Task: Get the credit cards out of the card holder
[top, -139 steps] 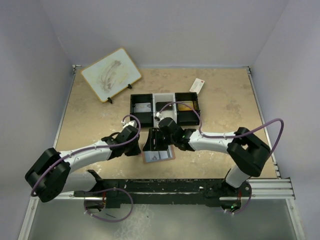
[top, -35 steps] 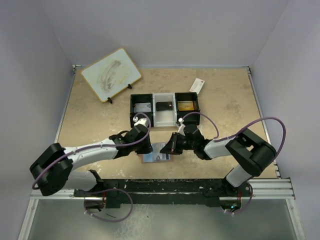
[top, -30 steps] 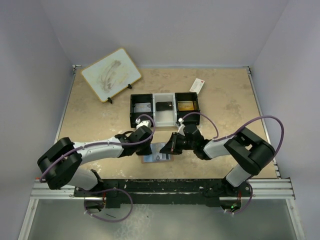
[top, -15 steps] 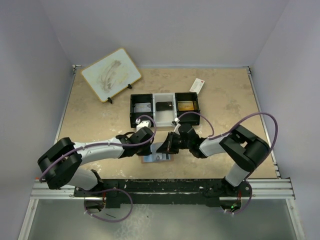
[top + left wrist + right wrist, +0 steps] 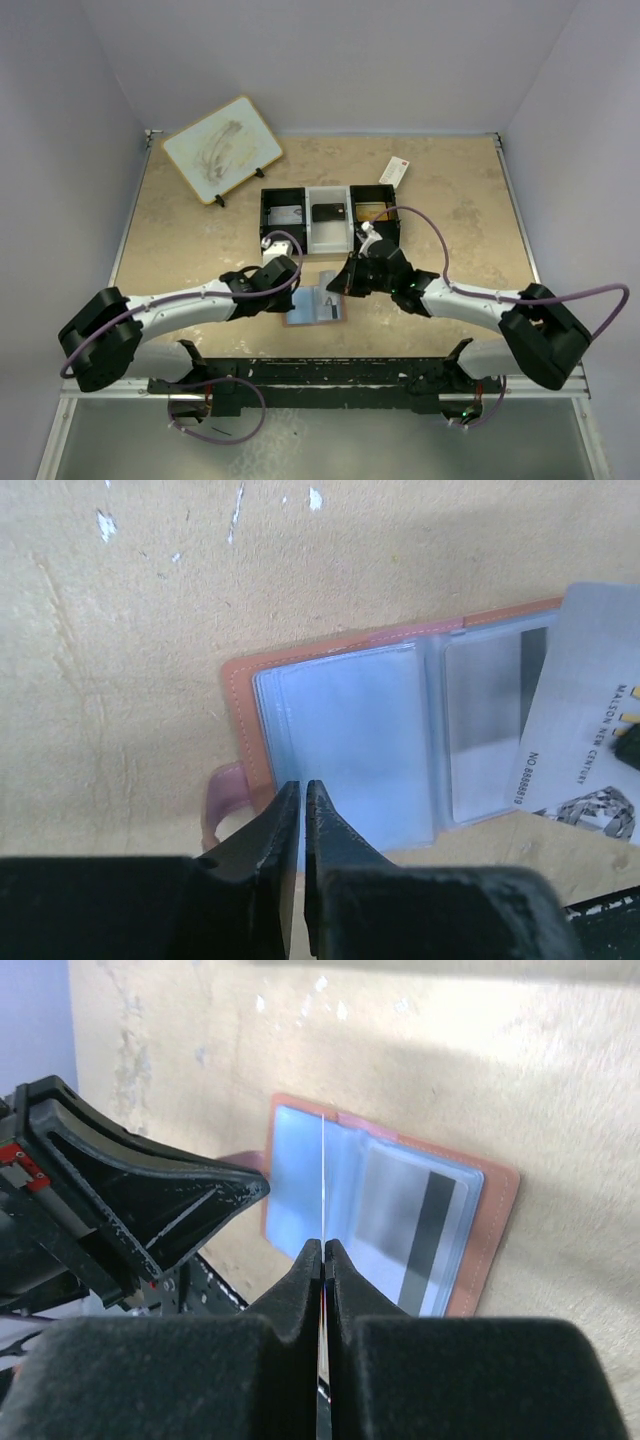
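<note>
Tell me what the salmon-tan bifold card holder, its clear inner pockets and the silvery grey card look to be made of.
The salmon-tan bifold card holder looks like leather or an imitation: matte, with a seam line along its edge. The clear inner pockets seem to be soft plastic film, glossy with bluish glare. The silvery grey card is probably stiff plastic, with a satin metallic finish and printed text.

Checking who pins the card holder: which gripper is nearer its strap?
Left. The left gripper sits beside the card holder's strap; the right gripper holds a credit card at its opposite end.

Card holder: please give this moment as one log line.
card holder open | left claw shut at its edge | right claw shut on grey card | striped card in holder
</note>
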You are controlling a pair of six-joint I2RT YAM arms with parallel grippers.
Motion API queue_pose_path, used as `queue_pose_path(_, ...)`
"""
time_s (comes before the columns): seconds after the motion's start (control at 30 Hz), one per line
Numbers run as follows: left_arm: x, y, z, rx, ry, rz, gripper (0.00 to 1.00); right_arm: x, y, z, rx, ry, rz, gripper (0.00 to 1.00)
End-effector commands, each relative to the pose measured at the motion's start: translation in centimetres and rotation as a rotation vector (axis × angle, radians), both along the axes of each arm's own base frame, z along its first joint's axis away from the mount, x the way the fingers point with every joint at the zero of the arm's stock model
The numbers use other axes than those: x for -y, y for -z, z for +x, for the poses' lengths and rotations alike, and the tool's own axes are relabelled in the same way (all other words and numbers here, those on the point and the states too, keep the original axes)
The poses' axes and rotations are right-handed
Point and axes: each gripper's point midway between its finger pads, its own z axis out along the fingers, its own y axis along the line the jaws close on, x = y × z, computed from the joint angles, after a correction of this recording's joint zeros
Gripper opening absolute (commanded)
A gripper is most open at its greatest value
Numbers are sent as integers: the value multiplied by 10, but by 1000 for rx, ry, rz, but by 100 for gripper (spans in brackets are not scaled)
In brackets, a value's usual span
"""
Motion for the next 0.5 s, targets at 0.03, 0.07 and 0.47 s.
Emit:
queue_pose_path(0.03, -1, -43, 15, 125, -26, -52, 14, -2, -58, 30, 291, 7, 26, 0)
queue_pose_path(0.07, -4, -52, 18, 149, -30, -47, 22, -1, -66, 32, 332, 11, 32, 0)
queue_pose_path(0.47, -125, -139, 70, 311, -296, 134, 70, -6, -150, 49, 887, -80, -118, 0)
